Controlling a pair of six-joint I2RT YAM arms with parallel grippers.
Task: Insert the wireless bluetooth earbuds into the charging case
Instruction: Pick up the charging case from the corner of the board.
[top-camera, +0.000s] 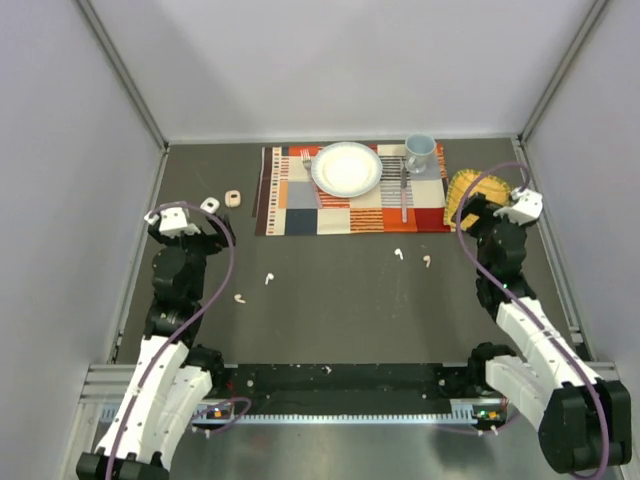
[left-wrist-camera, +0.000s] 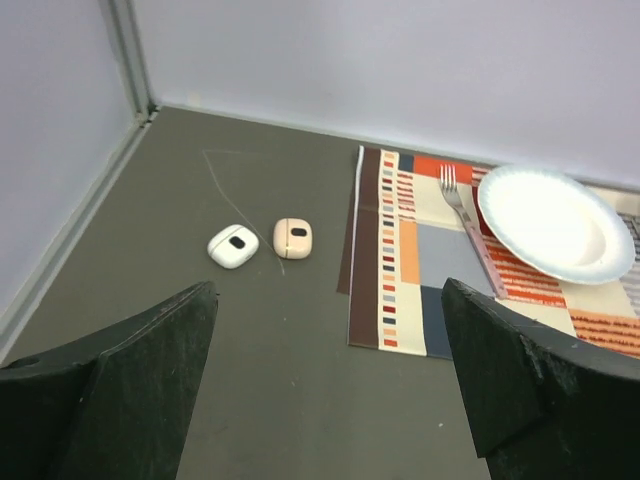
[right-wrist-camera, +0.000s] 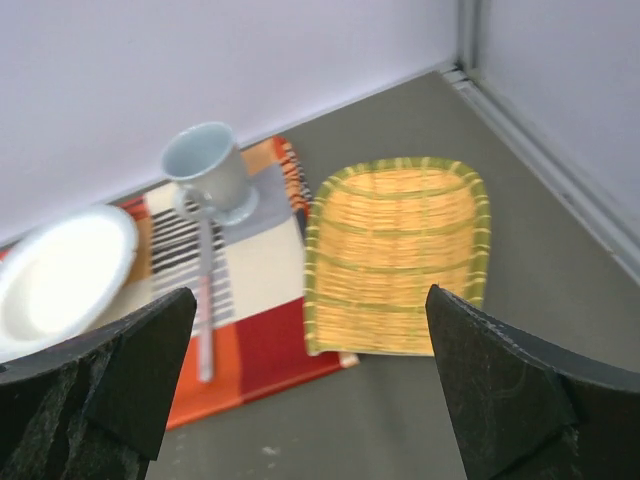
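Four earbuds lie loose on the dark surface (top-camera: 340, 310), in two pairs, and none is in a case. Taking the middle of the surface in the top view as the clock's hub, one pair sits at about 9 o'clock: the left white earbud (top-camera: 268, 279), with the left pinkish earbud (top-camera: 239, 297) near its 8 o'clock. The second pair sits at about 3 o'clock: the right white earbud (top-camera: 398, 254), with the right pinkish earbud (top-camera: 426, 261) just beside it at 4 o'clock.

Two charging cases rest at about 10 o'clock, side by side but apart: the white case (left-wrist-camera: 232, 246) and the pinkish case (left-wrist-camera: 292, 238). Each shows a dark oval on top.

At 12 o'clock lies one patterned placemat (top-camera: 300, 205). It carries one plate (top-camera: 347, 168), one fork (top-camera: 309, 168), one cup (top-camera: 419, 152) and one silver utensil (top-camera: 403, 195) of a kind I cannot tell. One yellow cloth (right-wrist-camera: 395, 255) lies at 2 o'clock, beside the mat.

The left end effector (left-wrist-camera: 328, 295) hangs near the white case, its fingers (left-wrist-camera: 150, 350) spread wide apart with nothing between them. The right end effector (right-wrist-camera: 310, 295) hangs by the cloth, also spread and empty.
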